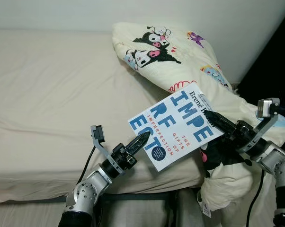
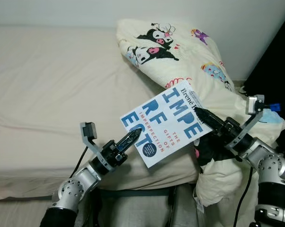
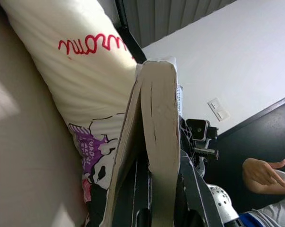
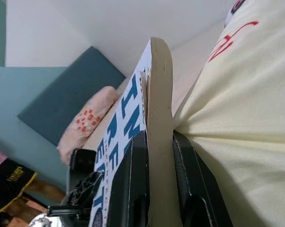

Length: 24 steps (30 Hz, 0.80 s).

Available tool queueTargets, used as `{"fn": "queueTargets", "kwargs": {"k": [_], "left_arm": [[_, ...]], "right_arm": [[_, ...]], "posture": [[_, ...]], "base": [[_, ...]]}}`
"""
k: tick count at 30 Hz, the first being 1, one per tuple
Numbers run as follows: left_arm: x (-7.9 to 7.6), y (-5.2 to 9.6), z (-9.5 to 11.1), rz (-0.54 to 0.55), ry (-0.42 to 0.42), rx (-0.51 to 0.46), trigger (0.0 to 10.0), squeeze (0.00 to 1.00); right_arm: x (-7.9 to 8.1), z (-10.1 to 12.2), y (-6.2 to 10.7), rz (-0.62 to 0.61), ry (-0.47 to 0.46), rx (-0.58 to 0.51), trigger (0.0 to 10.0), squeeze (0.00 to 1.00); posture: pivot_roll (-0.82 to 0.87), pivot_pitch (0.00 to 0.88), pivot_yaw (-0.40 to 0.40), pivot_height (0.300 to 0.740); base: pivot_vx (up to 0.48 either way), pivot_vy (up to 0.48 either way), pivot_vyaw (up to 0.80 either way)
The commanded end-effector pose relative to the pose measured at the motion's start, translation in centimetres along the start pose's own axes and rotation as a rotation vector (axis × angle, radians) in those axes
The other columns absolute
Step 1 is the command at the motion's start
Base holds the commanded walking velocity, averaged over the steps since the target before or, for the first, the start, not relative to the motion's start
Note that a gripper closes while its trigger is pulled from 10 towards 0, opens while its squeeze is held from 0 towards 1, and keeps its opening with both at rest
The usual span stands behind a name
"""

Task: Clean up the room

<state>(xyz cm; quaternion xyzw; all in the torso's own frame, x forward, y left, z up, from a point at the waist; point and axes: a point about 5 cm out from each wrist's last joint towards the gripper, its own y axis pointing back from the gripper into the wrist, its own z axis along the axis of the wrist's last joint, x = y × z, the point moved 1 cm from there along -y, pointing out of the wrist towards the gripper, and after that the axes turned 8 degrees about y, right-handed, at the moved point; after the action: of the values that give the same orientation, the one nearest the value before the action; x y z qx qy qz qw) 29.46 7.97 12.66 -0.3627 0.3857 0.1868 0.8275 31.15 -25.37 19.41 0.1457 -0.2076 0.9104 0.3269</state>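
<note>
Left eye view shows us a white paperback book with big blue letters, held tilted in the air over the near edge of the bed, between our two arms. Our right gripper has closed its two black fingers on the book's far right edge, by the author's name; in the right wrist view we see the page block pinched between the fingers. Our left gripper meets the book's lower left corner, and the left wrist view shows its fingers set either side of the pages, clamped on it.

Behind and beneath the book lies a cream cartoon-print duvet, bunched along the bed's right side and spilling over the edge. The bed wears a plain beige sheet. In the left wrist view a person's hand shows near a dark panel.
</note>
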Motion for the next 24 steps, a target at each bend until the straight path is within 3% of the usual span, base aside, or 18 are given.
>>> {"fn": "queueTargets", "kwargs": {"k": [1,6,7,9,13,19,21,23,24], "left_arm": [[1.0,2.2,1.7,0.083,-0.03,-0.072,0.0,0.0],[1.1,2.3,1.8,0.083,-0.027,-0.078,0.0,0.0],[1.1,2.3,1.7,0.082,-0.022,-0.079,0.0,0.0],[1.2,2.3,1.6,0.081,-0.017,-0.081,0.0,0.0],[1.4,2.2,1.7,0.091,-0.011,-0.111,0.0,0.0],[1.3,2.0,2.5,0.102,-0.022,-0.148,0.0,0.0],[-0.2,0.7,5.4,0.079,-0.114,-0.232,0.0,0.0],[-0.2,0.7,5.4,0.079,-0.114,-0.232,0.0,0.0],[-0.9,0.3,6.7,0.077,-0.153,-0.274,0.0,0.0]], "right_arm": [[-0.3,1.5,0.7,-0.036,0.078,-0.065,10.0,0.0],[-0.4,1.4,0.6,-0.049,0.084,-0.07,10.0,0.0],[-0.8,1.5,0.6,-0.084,0.093,-0.076,10.0,0.95],[-1.1,1.6,0.6,-0.117,0.102,-0.083,10.0,1.0],[-2.0,2.1,1.1,-0.214,0.127,-0.127,10.0,1.0],[-2.3,2.5,1.5,-0.259,0.142,-0.151,10.0,1.0],[-4.0,4.1,4.0,-0.537,0.254,-0.191,10.0,1.0],[-4.0,4.1,4.0,-0.537,0.254,-0.191,10.0,1.0],[-4.6,4.9,5.7,-0.673,0.298,-0.219,10.0,1.0]], "posture": [[-0.03,0.155,-0.05,0.53],[-0.03,0.148,-0.05,0.53],[-0.03,0.142,-0.051,0.53],[-0.03,0.14,-0.051,0.53],[-0.04,0.131,-0.051,0.53],[-0.04,0.123,-0.05,0.53],[-0.05,0.113,-0.046,0.53],[-0.05,0.113,-0.046,0.53],[-0.05,0.113,-0.046,0.53]], "base": [[0.0,0.0,0.0],[0.0,0.0,0.0],[0.0,0.0,0.0],[0.0,0.0,0.0],[0.0,0.0,0.0],[0.0,0.0,0.0],[0.0,0.0,0.0],[0.0,0.0,0.0],[0.0,0.0,0.0]]}}
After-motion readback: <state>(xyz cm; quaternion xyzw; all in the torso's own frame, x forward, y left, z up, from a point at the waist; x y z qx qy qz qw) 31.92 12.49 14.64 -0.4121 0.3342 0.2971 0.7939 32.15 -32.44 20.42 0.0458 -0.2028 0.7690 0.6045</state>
